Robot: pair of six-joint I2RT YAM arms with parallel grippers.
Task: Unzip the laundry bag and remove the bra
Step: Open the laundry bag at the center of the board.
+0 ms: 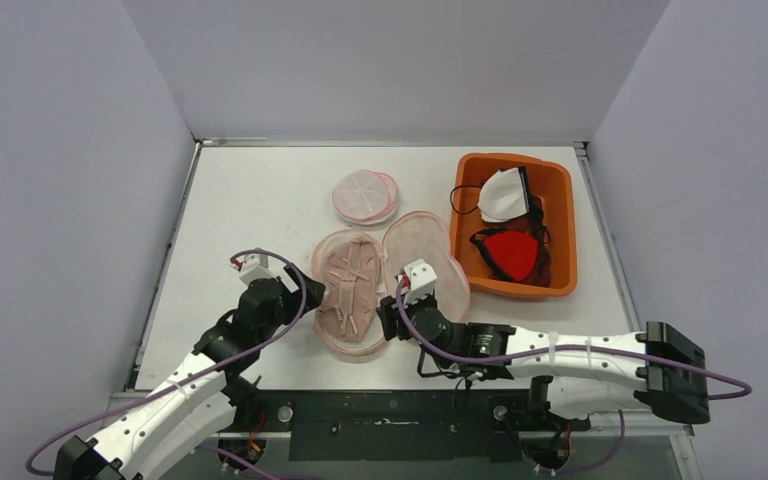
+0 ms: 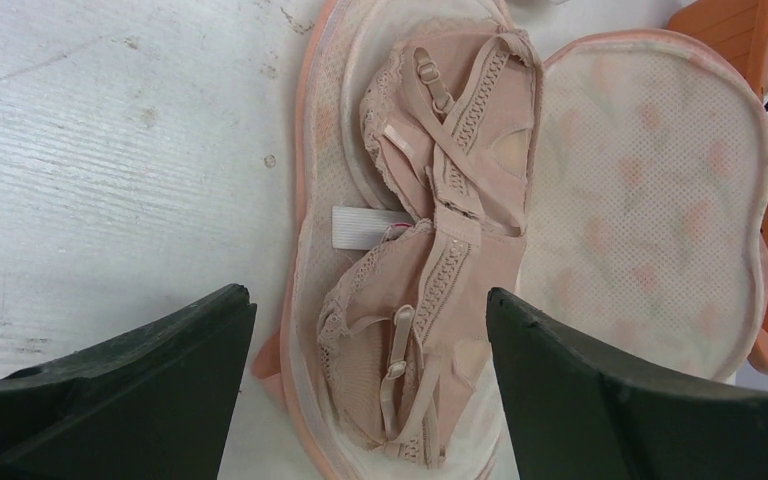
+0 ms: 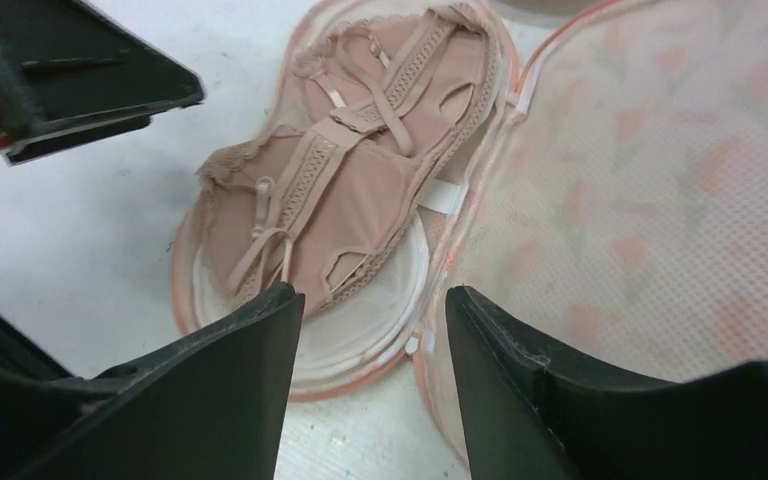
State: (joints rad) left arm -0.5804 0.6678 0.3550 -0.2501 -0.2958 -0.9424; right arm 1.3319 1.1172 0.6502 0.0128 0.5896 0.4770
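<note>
The laundry bag (image 1: 430, 262) lies unzipped and spread flat mid-table, with the bra (image 1: 348, 287) resting in its left half. The left gripper (image 1: 308, 300) hangs at the bag's left rim, jaws wide and empty. The right gripper (image 1: 388, 318) sits at the near rim, jaws parted, gripping nothing. An orange bin (image 1: 563, 225) crowds the bag's right edge, and bare table (image 1: 245, 200) lies to the left.
</note>
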